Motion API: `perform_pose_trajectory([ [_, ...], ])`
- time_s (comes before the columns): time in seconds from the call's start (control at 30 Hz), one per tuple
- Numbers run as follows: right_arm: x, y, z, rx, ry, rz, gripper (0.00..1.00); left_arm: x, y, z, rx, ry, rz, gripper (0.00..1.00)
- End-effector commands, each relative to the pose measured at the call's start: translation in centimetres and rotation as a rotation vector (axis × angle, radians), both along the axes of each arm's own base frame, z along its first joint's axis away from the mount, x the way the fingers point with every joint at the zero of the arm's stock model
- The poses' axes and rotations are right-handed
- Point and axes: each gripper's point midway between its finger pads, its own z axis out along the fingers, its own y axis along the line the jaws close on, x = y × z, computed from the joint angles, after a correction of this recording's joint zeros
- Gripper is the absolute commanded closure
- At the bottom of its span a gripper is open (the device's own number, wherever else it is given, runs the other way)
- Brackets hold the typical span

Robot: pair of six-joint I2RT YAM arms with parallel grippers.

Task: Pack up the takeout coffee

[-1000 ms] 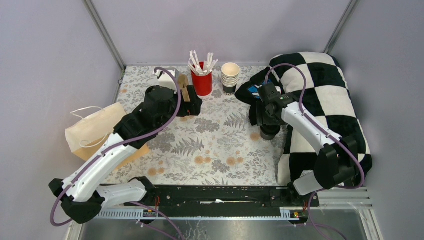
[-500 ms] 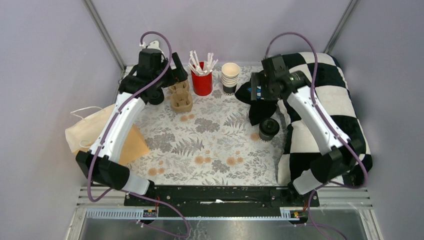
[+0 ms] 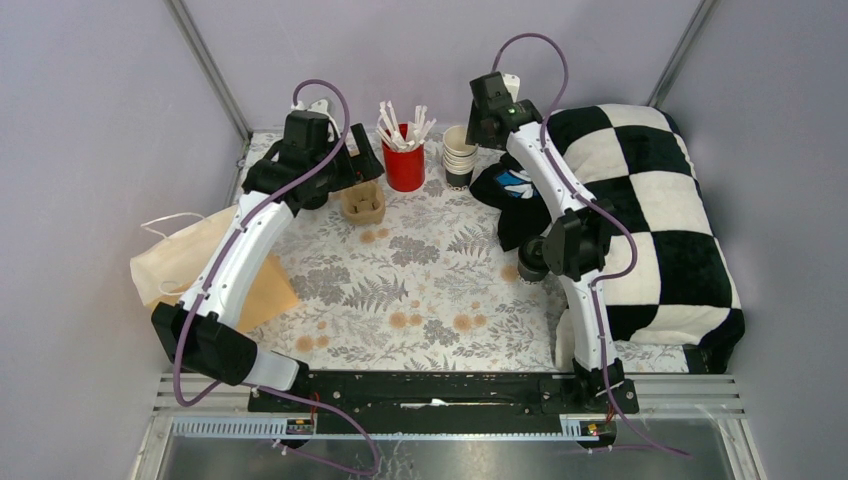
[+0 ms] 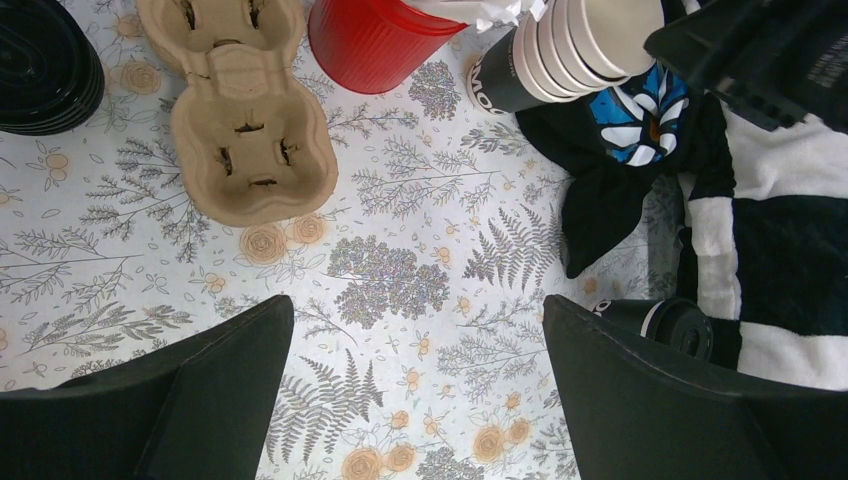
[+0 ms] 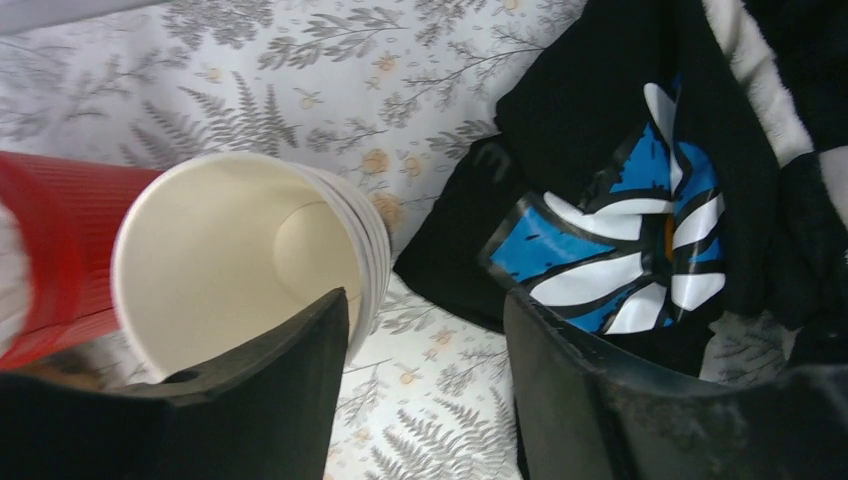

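Black-lidded takeout cup (image 4: 665, 322) stands upright beside the checked blanket (image 3: 650, 200), well back from the right gripper (image 5: 425, 300), whose jaws sit parted and empty by the cream cup stack (image 5: 240, 270). The left gripper (image 4: 415, 310), spread wide, looks farther off.

I see a cup carrier (image 4: 250, 150) of rough, dull brown pulp card. The red cup (image 4: 370, 40) is ribbed and shiny, like plastic. The stacked cups (image 5: 240, 260) are smooth cream paper. The takeout cup (image 4: 665, 325) at lower right has a smooth black plastic lid. The checked blanket (image 3: 660, 200) looks soft and fuzzy. The table (image 4: 400, 280) has a flat, dull flowery cover.
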Motion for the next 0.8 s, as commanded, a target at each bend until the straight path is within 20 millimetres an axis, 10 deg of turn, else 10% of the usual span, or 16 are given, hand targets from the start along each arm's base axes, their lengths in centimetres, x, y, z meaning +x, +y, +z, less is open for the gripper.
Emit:
perform_pose_trajectory([
  [0.0,2.1,-0.7,3.6,-0.074,-0.168,-0.029,0.4,-1.4,0.0,1.8,-0.01,-0.063,-0.044,0.01],
  [0.77,3.6,1.6,1.8,-0.181,-0.183,0.044,0.73,-1.7,-1.6,1.2,0.025,-0.073,-0.126,0.01],
])
